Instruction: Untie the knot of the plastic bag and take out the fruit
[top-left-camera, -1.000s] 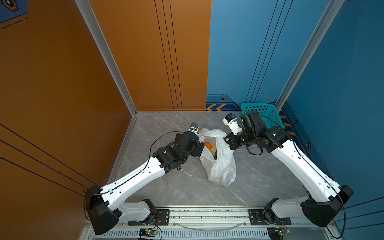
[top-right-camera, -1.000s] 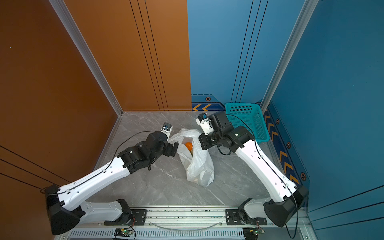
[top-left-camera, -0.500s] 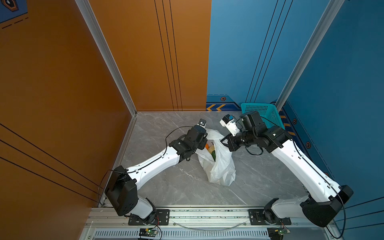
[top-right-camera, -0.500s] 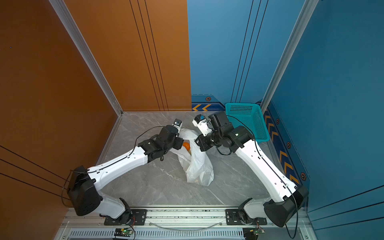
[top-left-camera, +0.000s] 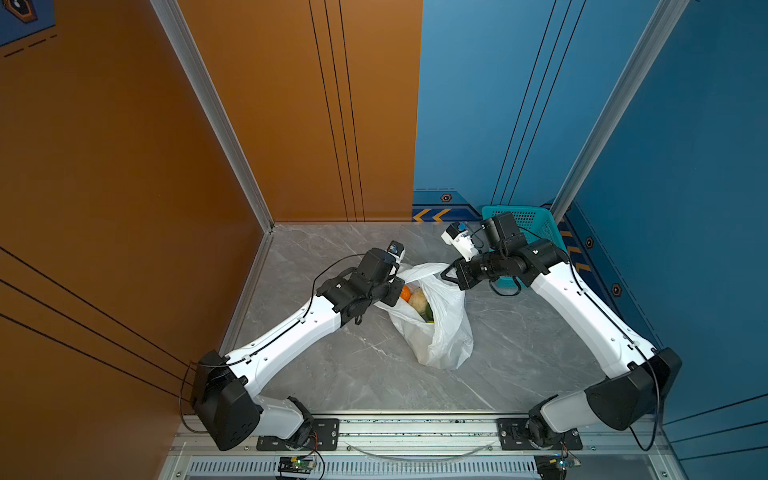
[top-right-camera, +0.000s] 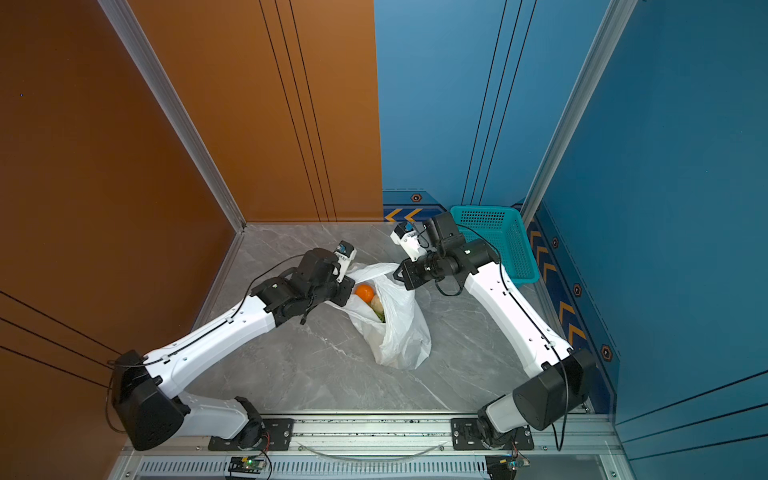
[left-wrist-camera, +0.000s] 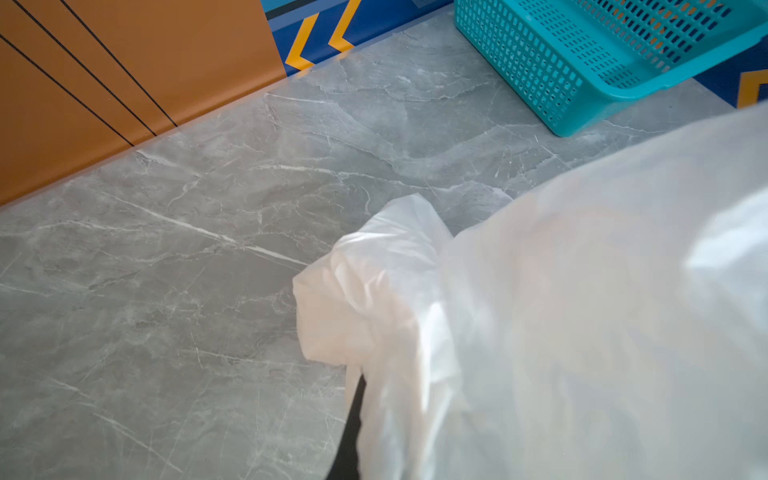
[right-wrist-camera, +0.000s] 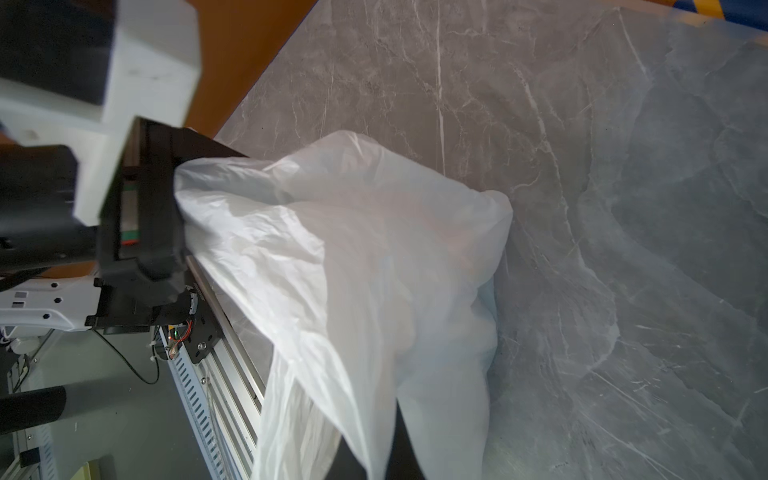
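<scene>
plastic bag (top-left-camera: 446, 332): white, thin, crinkly; lay on the grey marble table (top-left-camera: 332, 374) roughly midway btw. the two arms, closed end toward the front rail, mouth toward the back wall.
bag mouth: stood open, its rim stretched btw. the two grippers.
L gripper (top-left-camera: 392, 291): jaws closed, pinching the rim on the left side of the mouth. In the R wrist view the L gripper (right-wrist-camera: 176, 208) had plastic running straight out of its black jaws.
R gripper (top-left-camera: 449, 276): jaws closed, clamped on the rim at the right/back side of the mouth; the other top view showed the R gripper (top-right-camera: 400, 275) the same way.
fruit (top-right-camera: 376, 305): inside the bag, seen thru the open mouth in both top views, just beside the L gripper.
orange fruit (top-left-camera: 406, 293): round, nearest the L gripper.
cream knobbly fruit (top-left-camera: 419, 300): touching the orange one, deeper in.
green fruit (top-left-camera: 428, 315): only a sliver showed past the cream one; kind – couldn't tell.
L wrist view: the bag (left-wrist-camera: 582, 311) filled the lower right of the frame, draped over a dark finger (left-wrist-camera: 353, 415); contents too blurred to make out.
basket (top-left-camera: 536, 220): teal, perforated, at the table's back right corner behind the R arm, apart from the bag; the L wrist view also showed the basket (left-wrist-camera: 540, 62).
</scene>
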